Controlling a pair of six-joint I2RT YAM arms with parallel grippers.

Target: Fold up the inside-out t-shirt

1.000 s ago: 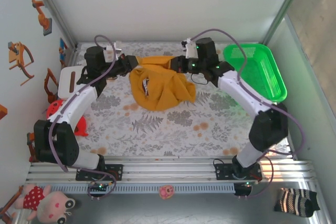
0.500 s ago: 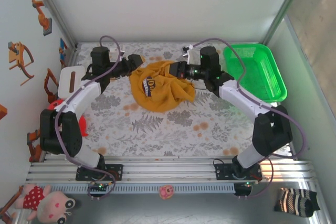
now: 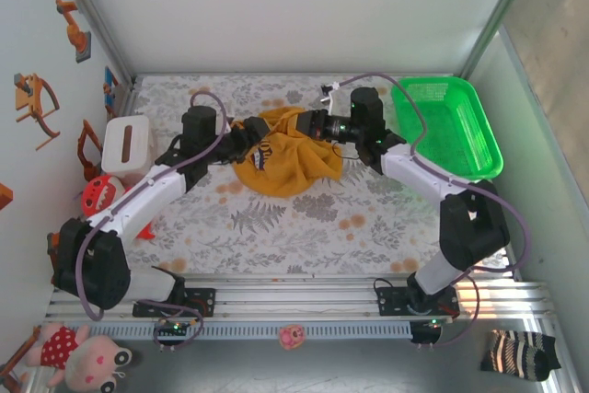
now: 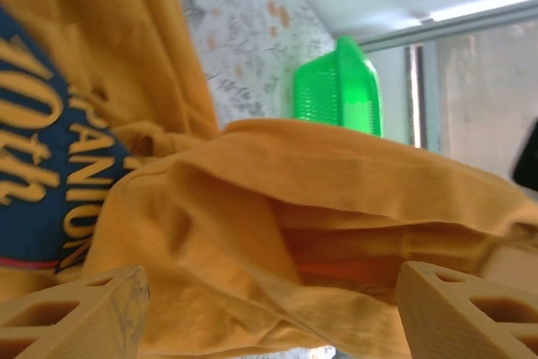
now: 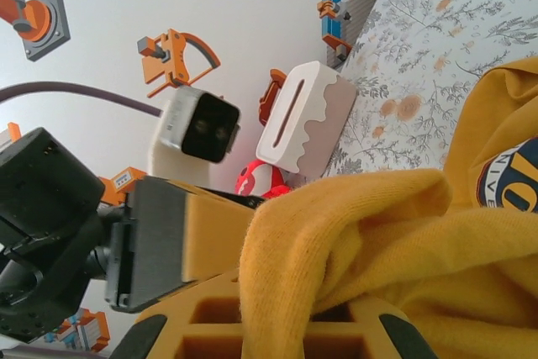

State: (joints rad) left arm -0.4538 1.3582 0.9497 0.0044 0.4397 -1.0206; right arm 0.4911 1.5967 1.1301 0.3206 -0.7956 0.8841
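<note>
1 t-shirt (image 3: 285,163), R gripper (image 3: 311,123) pinching it, L gripper (image 3: 245,138) spread, 1 basket (image 3: 448,117)

Bright, even light, soft shadows — t-shirt (image 4: 252,233) blurred close to left wrist lens, pale glare upper right.

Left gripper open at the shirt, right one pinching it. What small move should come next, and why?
Probably ease the left gripper forward and close it on the fold lying between its spread fingers. The right gripper is shut on the t-shirt, which lies bunched in a heap on the table, so a second grip seems needed before it can be spread flat.
</note>
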